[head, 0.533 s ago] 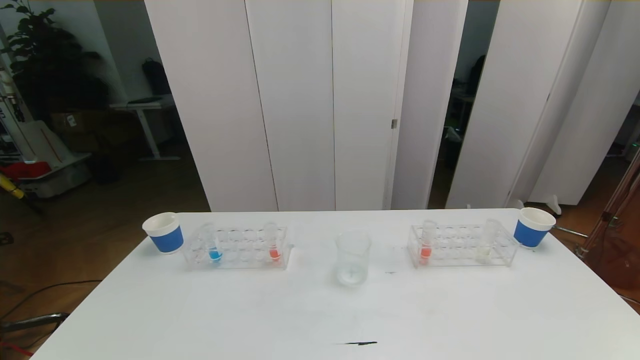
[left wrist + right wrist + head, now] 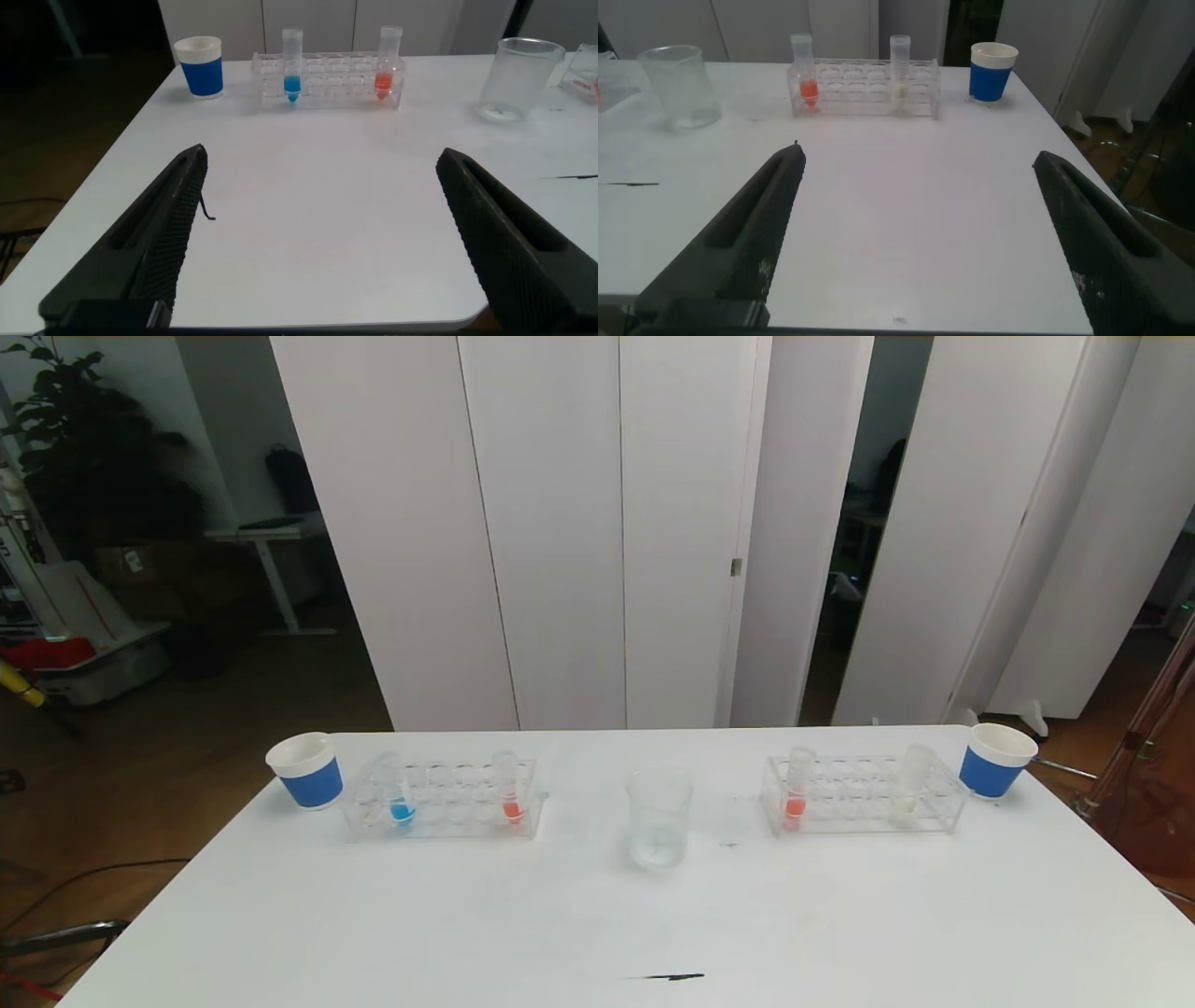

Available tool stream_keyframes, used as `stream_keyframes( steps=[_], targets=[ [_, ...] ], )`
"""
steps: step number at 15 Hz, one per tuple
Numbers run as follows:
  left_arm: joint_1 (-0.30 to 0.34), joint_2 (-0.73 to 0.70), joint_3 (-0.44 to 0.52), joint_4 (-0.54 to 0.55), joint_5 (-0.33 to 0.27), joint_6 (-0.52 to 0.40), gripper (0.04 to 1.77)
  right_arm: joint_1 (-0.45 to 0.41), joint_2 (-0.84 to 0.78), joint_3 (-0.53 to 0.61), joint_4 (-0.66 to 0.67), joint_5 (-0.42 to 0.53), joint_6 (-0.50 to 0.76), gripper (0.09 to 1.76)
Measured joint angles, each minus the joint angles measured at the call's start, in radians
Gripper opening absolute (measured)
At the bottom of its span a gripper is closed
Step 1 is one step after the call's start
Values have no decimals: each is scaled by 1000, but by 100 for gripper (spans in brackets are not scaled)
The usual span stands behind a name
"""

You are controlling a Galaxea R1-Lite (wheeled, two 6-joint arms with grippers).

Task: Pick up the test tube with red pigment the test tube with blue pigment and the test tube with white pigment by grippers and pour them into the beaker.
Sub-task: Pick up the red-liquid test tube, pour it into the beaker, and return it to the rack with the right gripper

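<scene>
Both grippers are basically at the starting line. The left gripper has its fingers spread wide apart with nothing between them, hanging over the near edge of the table, and the right gripper is the same deal on its side: fingers wide, holding nothing, touching nothing. Neither one shows up in the head view, so they're pulled back close to the robot.

Going outward from the left one: the left rack sits at the far side of the table, with the blue tube standing near its left end and a red tube near its right end. A paper cup sits just beside that rack.

Out from the right one: the right rack holds another red tube and the white tube, with a second paper cup just past it.

The beaker stands between the two racks and looks empty, as far as I can tell.

So my read is nothing's done yet: all the tubes are upright in their racks, and every pick and pour is left to do.
</scene>
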Motion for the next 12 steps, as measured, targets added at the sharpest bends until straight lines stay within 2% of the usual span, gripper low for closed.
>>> stream_keyframes(
  steps=[12],
  targets=[
    [0, 0, 0, 0, 0, 0, 175, 0, 0, 0, 0, -1, 5, 175]
  ],
)
